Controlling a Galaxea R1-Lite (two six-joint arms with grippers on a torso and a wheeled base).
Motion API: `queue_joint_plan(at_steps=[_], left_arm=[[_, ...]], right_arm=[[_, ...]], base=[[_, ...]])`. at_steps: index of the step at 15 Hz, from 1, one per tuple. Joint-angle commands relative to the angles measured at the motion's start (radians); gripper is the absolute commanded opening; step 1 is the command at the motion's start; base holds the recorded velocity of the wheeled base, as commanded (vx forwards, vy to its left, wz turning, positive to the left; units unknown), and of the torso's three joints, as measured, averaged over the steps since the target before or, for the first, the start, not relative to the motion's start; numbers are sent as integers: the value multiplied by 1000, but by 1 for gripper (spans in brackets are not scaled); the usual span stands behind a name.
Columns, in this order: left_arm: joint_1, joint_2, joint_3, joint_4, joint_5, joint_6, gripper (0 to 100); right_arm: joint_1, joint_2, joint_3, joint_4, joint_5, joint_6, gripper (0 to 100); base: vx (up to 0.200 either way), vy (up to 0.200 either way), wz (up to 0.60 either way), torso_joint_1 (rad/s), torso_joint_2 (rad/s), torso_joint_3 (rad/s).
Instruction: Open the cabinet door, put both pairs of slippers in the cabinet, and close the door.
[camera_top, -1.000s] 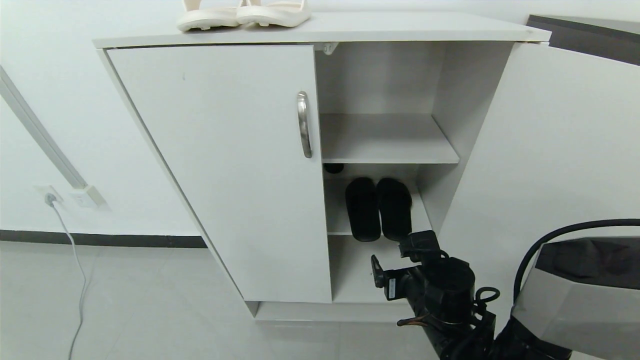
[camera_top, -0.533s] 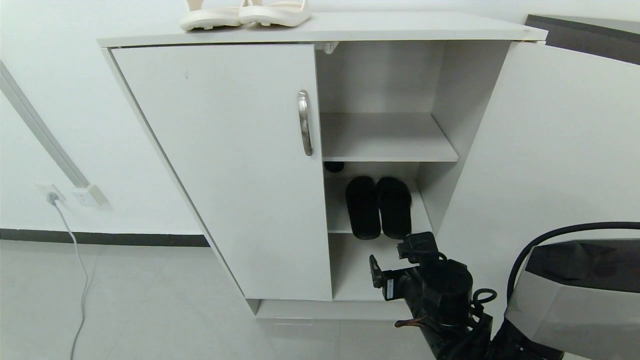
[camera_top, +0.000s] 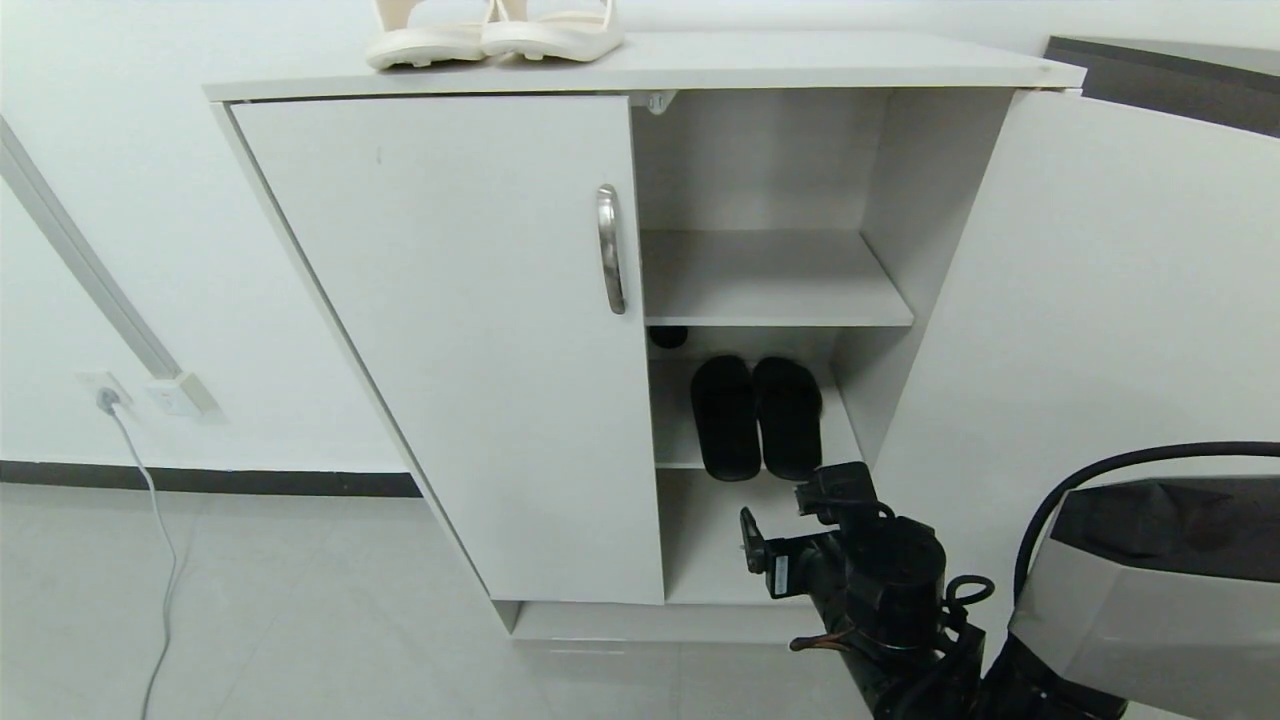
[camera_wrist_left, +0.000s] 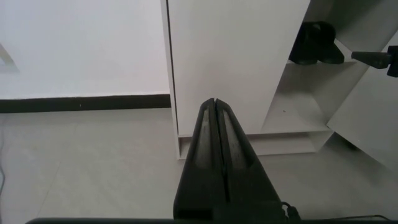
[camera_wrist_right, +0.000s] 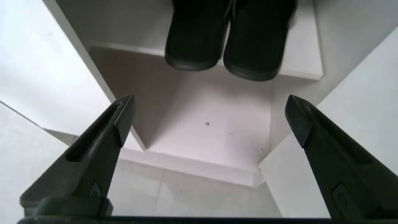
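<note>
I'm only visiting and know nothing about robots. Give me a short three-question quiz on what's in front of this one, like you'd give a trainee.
1. True or false: the black slippers lie on the cabinet's top shelf.
2. Where is the cream pair? A) on the floor B) on top of the cabinet C) inside it
3. Fill in: the right arm's jaws stand ____.
Key: 1 false, they are on the middle shelf; 2 B; 3 open.

Observed right end effector (camera_top: 788, 508) held low at right, fingers spread wide apart. Observed left end effector (camera_wrist_left: 214, 107) with fingers pressed flat together.
</note>
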Motion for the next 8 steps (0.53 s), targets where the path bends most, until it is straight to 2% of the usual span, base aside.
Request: queue_joint_plan(at_steps=[1,8], left_arm=[[0,1,0,0,0,-1,0],[0,1,0,0,-2,1,0]], right_arm=[[1,5,0,0,1,0,100],[1,4,-6,-5,-10,0,100]], base=[[0,0,0,2,2,154],[0,0,0,4,0,191]])
